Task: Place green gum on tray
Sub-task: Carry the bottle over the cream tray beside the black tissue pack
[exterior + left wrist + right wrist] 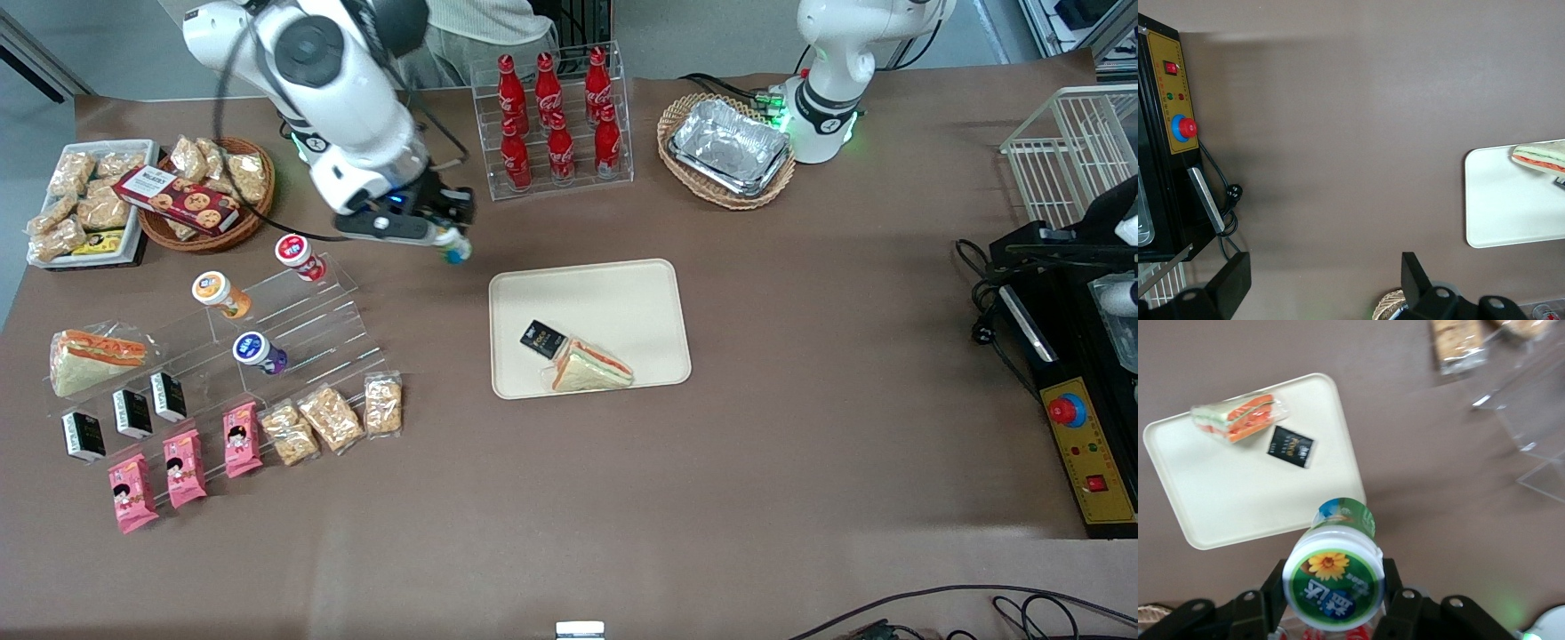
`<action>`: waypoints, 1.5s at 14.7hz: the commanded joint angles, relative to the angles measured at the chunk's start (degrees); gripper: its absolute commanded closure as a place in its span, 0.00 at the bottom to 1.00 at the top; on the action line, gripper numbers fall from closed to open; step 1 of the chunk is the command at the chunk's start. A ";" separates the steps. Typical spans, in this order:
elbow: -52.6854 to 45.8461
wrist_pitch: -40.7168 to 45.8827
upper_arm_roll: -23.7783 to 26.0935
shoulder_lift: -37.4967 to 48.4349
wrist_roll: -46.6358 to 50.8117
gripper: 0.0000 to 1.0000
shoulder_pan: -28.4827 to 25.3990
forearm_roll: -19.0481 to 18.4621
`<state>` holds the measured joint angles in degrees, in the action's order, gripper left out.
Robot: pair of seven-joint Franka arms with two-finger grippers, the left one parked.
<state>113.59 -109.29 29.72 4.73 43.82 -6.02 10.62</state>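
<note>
At the working arm's end of the table, snack packets (82,197) are piled in a white bin, and a cookie box (176,198) is laid across a wicker basket (252,213). Nearer the front camera, a clear stepped stand (320,313) is seen with three gum bottles left on it: the red-labelled bottle (299,256), an orange one (220,294) and the purple-bodied bottle (259,352). A wrapped sandwich (92,358), small black packs (132,412), pink packets (184,466) and rice-cracker bags (331,418) are set out on its steps.

And there it is: the green gum (456,247) is clamped between the fingers of the gripper (452,242), held in the air above the brown table (800,400), between the stand and the tray (622,293) and just short of the tray's corner. In the right wrist view the bottle (1334,578) is seen lid-first, its green label with a yellow flower facing the camera, the gripper (1333,593) pressed against both sides of it, and the tray (1218,500) lies below with a sandwich (1238,417) and a black packet (1291,445) on it.

Farther from the camera, red cola bottles (556,116) are stood in a clear rack, and a foil tray (731,147) is nested in a second basket.
</note>
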 commanded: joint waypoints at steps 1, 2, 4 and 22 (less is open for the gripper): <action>0.92 -8.01 1.48 -7.53 1.27 0.96 -0.39 -0.42; 2.06 -10.21 1.48 -8.94 1.27 0.96 -0.92 -1.21; 3.73 -14.44 1.48 -12.10 1.35 0.96 -1.88 -3.32; 8.75 -33.44 1.39 -28.73 17.96 0.68 -7.95 -21.08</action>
<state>121.81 -141.31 30.93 -23.74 59.78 -14.27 -8.67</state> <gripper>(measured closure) 0.405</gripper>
